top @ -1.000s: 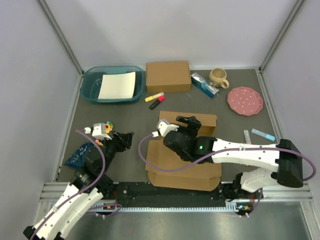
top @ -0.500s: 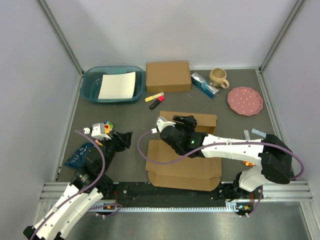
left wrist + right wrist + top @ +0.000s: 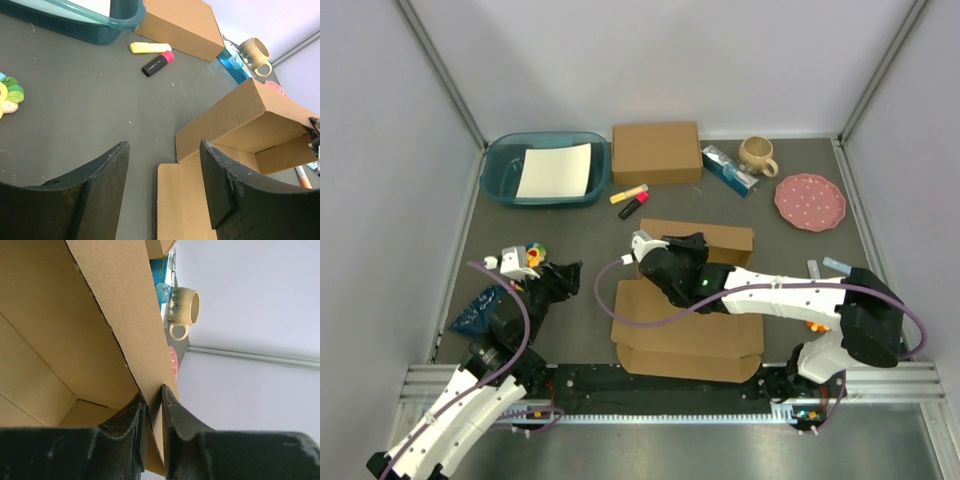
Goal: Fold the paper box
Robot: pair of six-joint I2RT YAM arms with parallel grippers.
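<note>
**Right hand (image 3: 692,243) clamped on paper box (image 3: 685,330) wall**

The paper box rests on the tabletop (image 3: 570,225), rear wall upright, front flaps flat. The right hand grips that wall's edge, a finger on each face. The left hand (image 3: 162,150) hovers left of the paper box, fingers apart, holding nothing. Behind the paper box lie two highlighters (image 3: 630,198).

The paper box (image 3: 690,340) lies centre before me, my right gripper (image 3: 695,242) on its far wall, my left gripper (image 3: 570,272) at nine o'clock. Tub (image 3: 545,138) at eleven, smaller box (image 3: 656,152) at twelve, mug (image 3: 757,154) at one, plate (image 3: 810,201) at two
</note>
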